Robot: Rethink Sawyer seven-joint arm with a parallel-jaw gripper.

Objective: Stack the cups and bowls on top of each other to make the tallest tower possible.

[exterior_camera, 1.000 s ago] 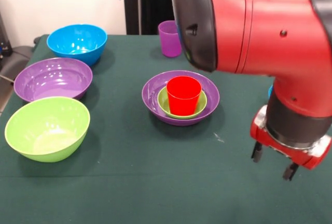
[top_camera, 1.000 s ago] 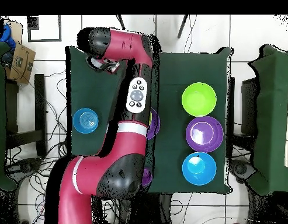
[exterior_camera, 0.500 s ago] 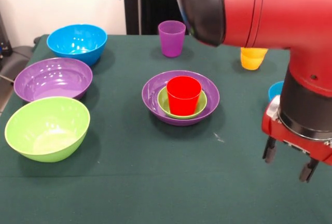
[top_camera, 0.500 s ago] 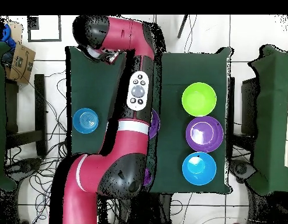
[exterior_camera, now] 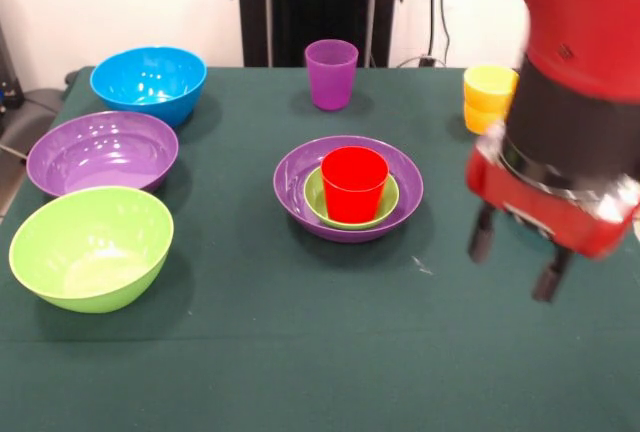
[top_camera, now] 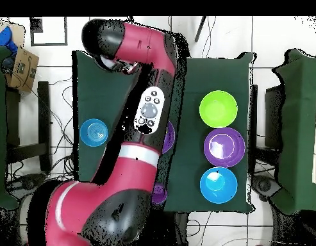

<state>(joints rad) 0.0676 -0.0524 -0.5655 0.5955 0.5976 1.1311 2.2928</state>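
At the centre of the green bench [exterior_camera: 250, 352], a short tower [exterior_camera: 349, 190] stands, with the end effector [exterior_camera: 511, 260] hanging empty and wide at the right.
Down the left side of the front view sit three large glossy bowls, well apart from the tower: the lime green bowl [exterior_camera: 90, 247] lowest, a purple bowl [exterior_camera: 102, 152] above it, the blue bowl [exterior_camera: 148, 83] at upper left. The tower is a purple base bowl [exterior_camera: 300, 184] holding a small green bowl [exterior_camera: 314, 198] with the red cup [exterior_camera: 353, 183] upright inside. The purple cup [exterior_camera: 331, 73] stands near the top edge; the two stacked yellow cups [exterior_camera: 489, 98] sit at upper right. Bare cloth lies open along the bottom.
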